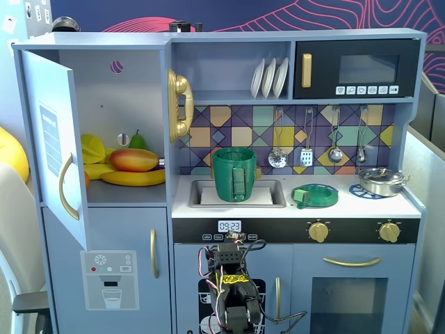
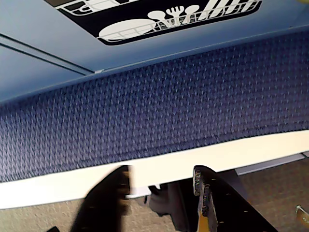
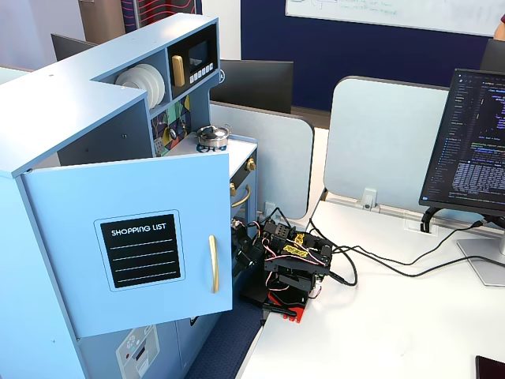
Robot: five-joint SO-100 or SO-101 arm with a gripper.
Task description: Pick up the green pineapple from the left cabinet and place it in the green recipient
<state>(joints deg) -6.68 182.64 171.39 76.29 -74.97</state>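
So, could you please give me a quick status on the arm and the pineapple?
Gripper open, empty, folded low. Pineapple not visible in cabinet, door open; mango and bananas in front. Green cup waiting in sink.

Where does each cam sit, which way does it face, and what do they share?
Fixed view, front: faces the toy kitchen head-on, open cabinet at left, green cup in the sink; folded arm at bottom centre.
Wrist view: low, aimed at the kitchen's base and a blue mat; tool enters from the bottom, looking open.
Fixed view, side: high, past the open door, over the desk; arm beside the kitchen.
Both fixed views share arm, door, steel pot.
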